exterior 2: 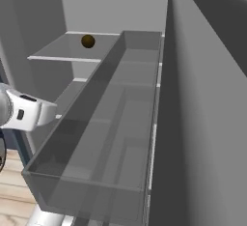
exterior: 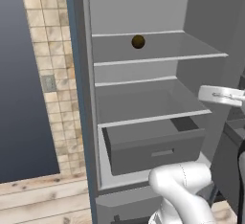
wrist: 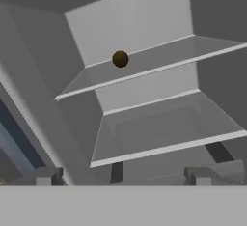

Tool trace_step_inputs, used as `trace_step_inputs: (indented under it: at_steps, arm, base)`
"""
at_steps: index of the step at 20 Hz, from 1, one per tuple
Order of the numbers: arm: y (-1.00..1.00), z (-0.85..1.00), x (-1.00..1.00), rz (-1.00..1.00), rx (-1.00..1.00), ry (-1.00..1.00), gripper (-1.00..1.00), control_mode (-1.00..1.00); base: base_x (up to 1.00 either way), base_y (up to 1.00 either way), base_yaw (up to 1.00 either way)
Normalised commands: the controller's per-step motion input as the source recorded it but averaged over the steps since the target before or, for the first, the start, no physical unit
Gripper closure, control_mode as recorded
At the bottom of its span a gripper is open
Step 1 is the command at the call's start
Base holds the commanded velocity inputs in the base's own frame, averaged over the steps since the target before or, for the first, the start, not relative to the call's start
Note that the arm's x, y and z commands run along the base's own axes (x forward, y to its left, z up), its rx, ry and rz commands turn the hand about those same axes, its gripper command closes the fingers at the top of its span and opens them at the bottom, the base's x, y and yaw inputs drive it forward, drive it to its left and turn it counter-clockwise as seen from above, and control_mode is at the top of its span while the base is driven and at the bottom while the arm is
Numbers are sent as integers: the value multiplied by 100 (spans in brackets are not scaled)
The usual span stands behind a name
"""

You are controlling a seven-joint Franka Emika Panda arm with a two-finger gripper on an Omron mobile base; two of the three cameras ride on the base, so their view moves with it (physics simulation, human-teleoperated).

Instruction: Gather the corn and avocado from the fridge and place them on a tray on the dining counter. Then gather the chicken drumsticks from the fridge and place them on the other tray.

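Facing the open fridge (exterior: 143,7), the gripper (wrist: 120,176) hangs with jaws spread wide, empty. A dark round avocado (wrist: 120,59) sits on the upper shelf (wrist: 159,63), above and well ahead of it, toward the back.

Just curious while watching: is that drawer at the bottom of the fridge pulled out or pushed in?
Pushed in. The drawer sits inside the fridge, below the shelf above it.

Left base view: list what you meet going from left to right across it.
Dark wall panel → tiled wall strip → fridge frame edge → small round brown item on the upper shelf → robot's white wrist.
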Motion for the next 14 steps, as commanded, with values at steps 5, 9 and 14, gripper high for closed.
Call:
trace_step_inputs:
  at_steps: [5,9,14]
  arm:
    - [62,71,42,-3,-1,6,-100,-100]
    - [31,38,63,0,-2,6,-100,-100]
    - [-18,4,55,6,0,-1,-100,-100]
  base:
    - [0,0,0]
    - [0,0,0]
    - [0,0,0]
